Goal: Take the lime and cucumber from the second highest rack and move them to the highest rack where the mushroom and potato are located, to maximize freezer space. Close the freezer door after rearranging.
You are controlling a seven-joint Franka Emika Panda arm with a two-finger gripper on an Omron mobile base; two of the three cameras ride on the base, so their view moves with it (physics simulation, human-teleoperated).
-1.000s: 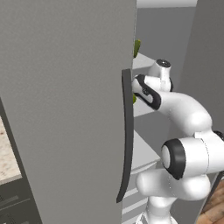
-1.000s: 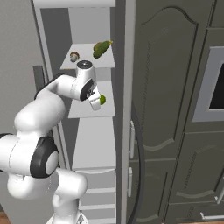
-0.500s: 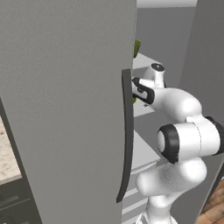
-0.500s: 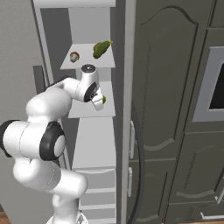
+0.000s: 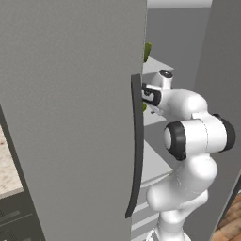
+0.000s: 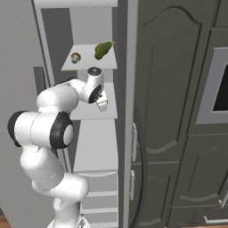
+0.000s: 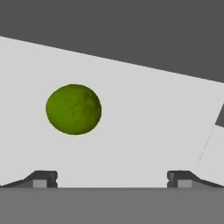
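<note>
The lime [image 7: 73, 109] lies on a pale grey shelf [image 7: 144, 131] of the freezer [image 6: 80, 26], ahead of the gripper [image 7: 111, 177] and off toward its left finger in the hand view, clear of both tips. The gripper stands wide open and holds nothing; its two dark fingertips [image 7: 43, 178] rise far apart at the bottom of that view, with bare shelf between them. In the left base view a sliver of the lime [image 5: 144, 107] shows just beside the hand, at the edge of the closed door.

In the right base view the gripper [image 6: 103, 104] hangs over the second highest rack [image 6: 95, 113], pointing down at it. On the highest rack [image 6: 87, 65], above the gripper, lies a cucumber [image 6: 103, 49], tilted, with a small mushroom [image 6: 75, 57] just beside it toward the arm's side. The cucumber's green end [image 5: 147, 51] also peeks past the closed door above the hand in the left base view.

The freezer door [image 5: 70, 108] stands open on the arm's right; the long dark curved handle [image 5: 135, 150] close beside the wrist is on the closed door to the left. To the right of the freezer is a dark panelled cupboard [image 6: 178, 111].
</note>
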